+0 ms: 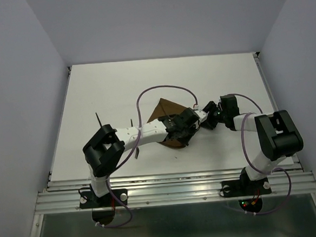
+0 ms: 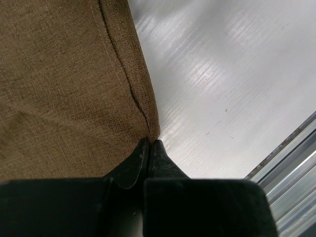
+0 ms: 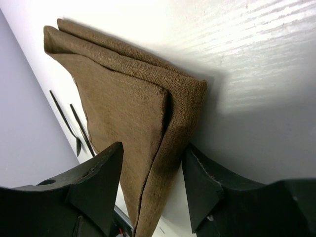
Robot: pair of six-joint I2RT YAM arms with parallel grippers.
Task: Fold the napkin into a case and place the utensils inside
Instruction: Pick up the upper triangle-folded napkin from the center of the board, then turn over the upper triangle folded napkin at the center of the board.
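Note:
The dark brown napkin (image 1: 163, 111) lies folded in layers on the white table, partly under both grippers. In the left wrist view my left gripper (image 2: 149, 143) is shut, its tips pinching the near corner of the napkin (image 2: 64, 84). In the right wrist view my right gripper (image 3: 154, 148) is open and straddles the layered edge of the napkin (image 3: 128, 108). Its right finger (image 3: 207, 182) touches the cloth and its left finger stands apart. Two thin dark utensils (image 3: 81, 131) lie beyond the napkin. From above, both utensils show partly under my left arm. No finished case shows.
The table (image 1: 107, 89) is walled by pale panels at the back and on both sides. A metal rail (image 1: 174, 190) runs along the near edge. A purple cable (image 1: 156, 89) loops over the napkin from my left arm.

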